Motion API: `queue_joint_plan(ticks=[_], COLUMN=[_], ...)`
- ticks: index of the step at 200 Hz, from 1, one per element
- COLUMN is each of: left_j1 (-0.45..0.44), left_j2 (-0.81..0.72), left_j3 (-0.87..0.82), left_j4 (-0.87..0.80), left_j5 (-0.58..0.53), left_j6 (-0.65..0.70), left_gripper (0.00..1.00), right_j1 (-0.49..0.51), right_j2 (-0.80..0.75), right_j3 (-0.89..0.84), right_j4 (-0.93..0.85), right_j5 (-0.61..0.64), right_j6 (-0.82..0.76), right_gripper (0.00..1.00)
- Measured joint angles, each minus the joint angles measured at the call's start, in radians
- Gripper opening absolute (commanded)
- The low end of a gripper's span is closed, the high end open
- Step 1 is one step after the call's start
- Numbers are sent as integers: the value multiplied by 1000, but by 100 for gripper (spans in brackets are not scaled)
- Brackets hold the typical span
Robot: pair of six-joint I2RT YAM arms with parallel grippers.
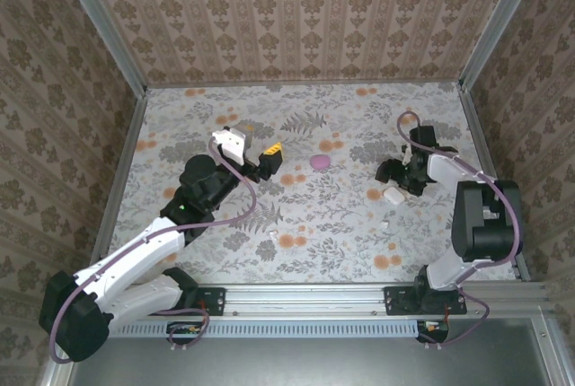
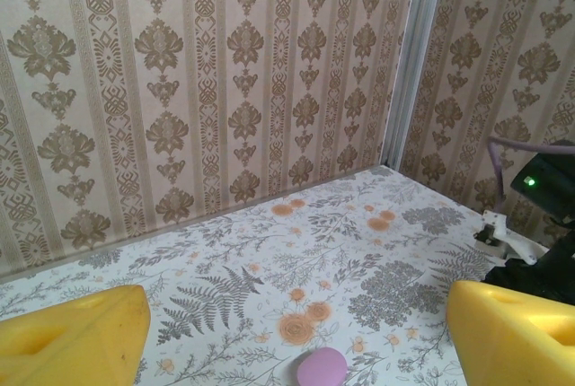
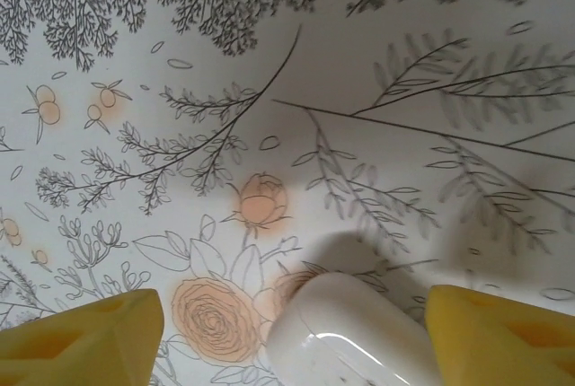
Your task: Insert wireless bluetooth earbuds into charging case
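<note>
My right arm is folded back on itself at the right side of the table (image 1: 180, 251), wrist tipped down. The right gripper (image 3: 295, 337) stands wide, holding nothing. The charging case (image 3: 350, 341) lies flat on the cloth between its fingers, closer to the right finger (image 3: 503, 337); I cannot tell whether they touch. The case's long axis runs from upper left to lower right in the wrist view, with its rounded end pointing up-left.

My left arm reaches diagonally towards the table's middle. The left gripper (image 2: 298, 332) is also spread wide and empty, to the left of a pink disc (image 2: 322, 366).

I count one case, one disc and two earbuds (image 1: 381, 223). Both are white specks too small to show which way they point. One is near the case, the other (image 1: 272, 236) well apart at mid-table.
</note>
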Motion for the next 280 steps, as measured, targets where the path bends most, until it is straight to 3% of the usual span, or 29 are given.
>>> queue_joint_plan(ticks=[64,140,226,280], left_j1=[0,0,0,0], left_j2=[0,0,0,0], left_j3=[0,0,0,0], left_j4=[0,0,0,0], left_j5=[-4,-3,-3,-3], left_j6=[0,0,-3,-3], left_gripper=[87,87,87,87], right_j1=[38,114,206,242], right_j2=[-2,-64,-21,-7], right_j3=[-21,-30,-29,-18], right_j4=[-40,-156,-196,-203], right_j5=[-56,46,153,190], right_j6=[-21,-43,-63,-62], right_gripper=[76,75,61,60])
